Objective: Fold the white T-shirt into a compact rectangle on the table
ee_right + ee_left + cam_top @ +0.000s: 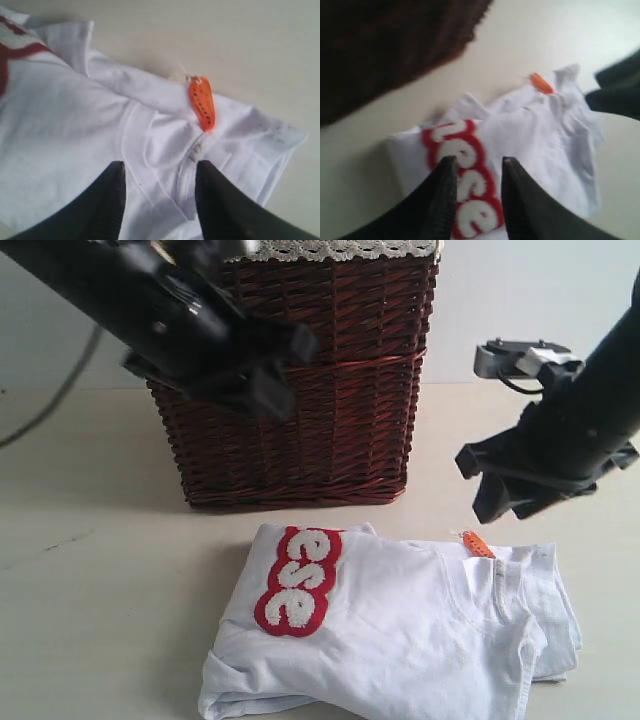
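The white T-shirt (400, 630) lies folded in a rough rectangle on the table (100, 570), in front of the basket. Its red patch (297, 580) with white letters faces up at the left end, and an orange tag (477, 543) sticks out at the far edge. My left gripper (290, 370) hangs in the air before the basket, well above the shirt. In the left wrist view that gripper (477, 162) is open over the red patch (465, 145), holding nothing. My right gripper (478, 485) hovers above the shirt's right end. Its wrist view shows it (160, 167) open over the collar, near the tag (201, 102).
A tall brown wicker basket (330, 410) with a white lace liner stands right behind the shirt. Bare tabletop stretches to the left of the shirt and to the right of the basket. A cable hangs at the far left.
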{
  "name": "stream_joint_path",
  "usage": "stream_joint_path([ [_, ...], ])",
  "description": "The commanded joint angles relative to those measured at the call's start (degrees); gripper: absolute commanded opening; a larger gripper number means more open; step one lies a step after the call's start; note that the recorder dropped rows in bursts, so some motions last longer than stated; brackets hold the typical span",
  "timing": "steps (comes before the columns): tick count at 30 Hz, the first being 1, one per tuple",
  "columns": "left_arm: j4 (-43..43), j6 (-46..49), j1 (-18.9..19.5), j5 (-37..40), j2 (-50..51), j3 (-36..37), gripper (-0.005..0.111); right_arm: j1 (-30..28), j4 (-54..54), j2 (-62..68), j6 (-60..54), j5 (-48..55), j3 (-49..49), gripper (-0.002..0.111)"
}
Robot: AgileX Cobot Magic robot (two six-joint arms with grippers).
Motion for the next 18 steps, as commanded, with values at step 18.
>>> stream_joint_path([
  [18, 10.39, -2.83, 27.15, 3.14, -29.07, 7.93, 0.031, -3.17, 4.41, 9.22, -2.59, -13.75, 9.32, 0.045],
])
